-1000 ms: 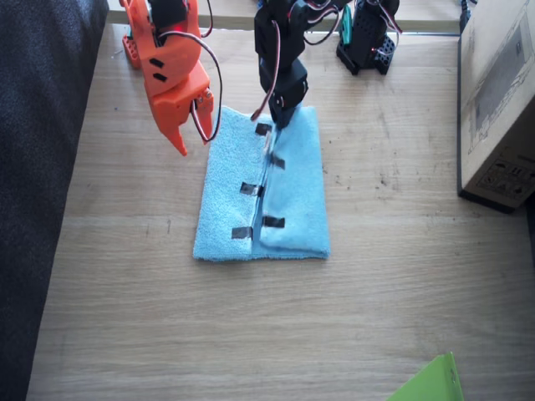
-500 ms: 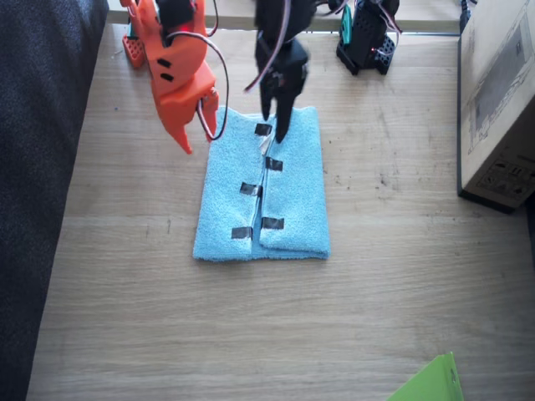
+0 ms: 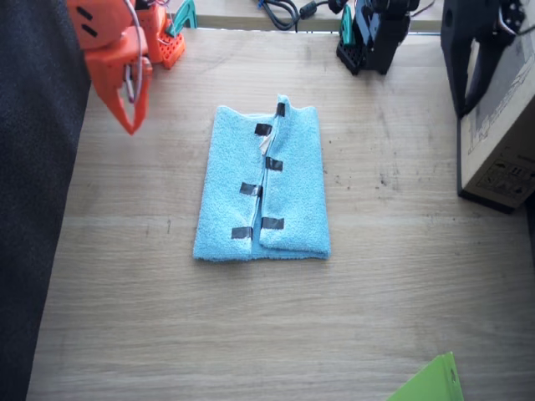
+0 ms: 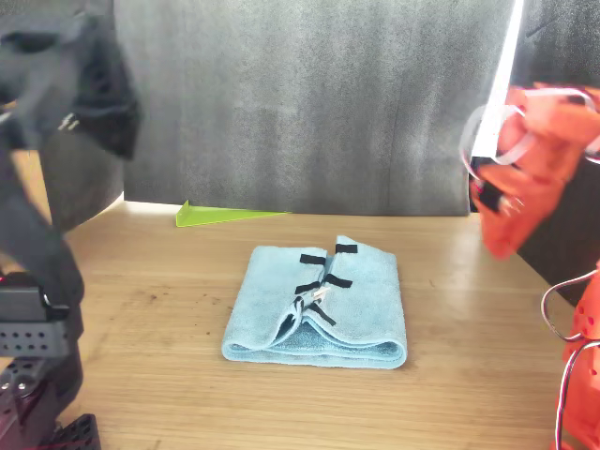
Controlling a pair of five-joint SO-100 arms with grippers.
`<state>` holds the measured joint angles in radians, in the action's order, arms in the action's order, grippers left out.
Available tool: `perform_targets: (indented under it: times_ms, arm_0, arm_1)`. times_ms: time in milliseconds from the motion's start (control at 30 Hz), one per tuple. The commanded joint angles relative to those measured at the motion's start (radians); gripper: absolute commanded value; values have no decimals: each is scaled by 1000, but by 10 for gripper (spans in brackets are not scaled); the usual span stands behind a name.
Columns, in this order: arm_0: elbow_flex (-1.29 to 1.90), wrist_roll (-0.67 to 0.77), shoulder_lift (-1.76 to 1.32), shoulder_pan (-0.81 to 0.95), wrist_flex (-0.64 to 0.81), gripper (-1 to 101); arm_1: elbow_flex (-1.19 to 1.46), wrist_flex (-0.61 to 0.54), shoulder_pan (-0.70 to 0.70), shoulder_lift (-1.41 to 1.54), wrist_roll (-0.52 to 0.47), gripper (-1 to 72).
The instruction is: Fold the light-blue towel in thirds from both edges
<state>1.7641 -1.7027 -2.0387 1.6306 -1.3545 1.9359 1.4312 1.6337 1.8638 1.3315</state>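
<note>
Fixed view: pale wood table (image 3: 401,276), dark fabric along the left edge, cardboard box (image 3: 501,109) at the right edge, green sheet (image 3: 430,384) corner at lower right. One light-blue towel (image 3: 263,184) lies mid-table, both edges folded in and meeting down the centre; six black tape strips (image 3: 263,129) counted there. My orange right gripper (image 3: 129,104) hangs upper left, fingers closed, empty. My black left gripper (image 3: 468,79) hangs upper right; cannot tell its state.

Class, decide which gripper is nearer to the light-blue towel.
Right. The right gripper hangs just off the light-blue towel toward its far corner; the left gripper is farther away, by the cardboard box.
</note>
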Motion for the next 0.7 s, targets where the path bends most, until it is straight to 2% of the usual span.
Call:
perform_targets:
  times_ms: [0, 133, 300, 433, 533, 667]
  arm_0:
    - [364, -3, -264, 107, 137, -3]
    - [575, 31, -468, 135, 192, -3]
    - [790, 87, -600, 77, 256, -3]
    - [874, 107, -752, 41, 210, -3]
    - [928, 91, -882, 37, 164, -3]
    - [971, 87, -980, 48, 138, -3]
  arm_1:
    - [219, -176, -29, 255, -9, 0]
    - [446, -301, -97, 456, -49, -1]
    - [601, -313, -124, 615, -18, -1]
    - [709, -270, -166, 910, 20, -1]
    - [795, -196, -163, 1164, 28, -1]
    - [836, -133, -164, 1285, 12, -1]
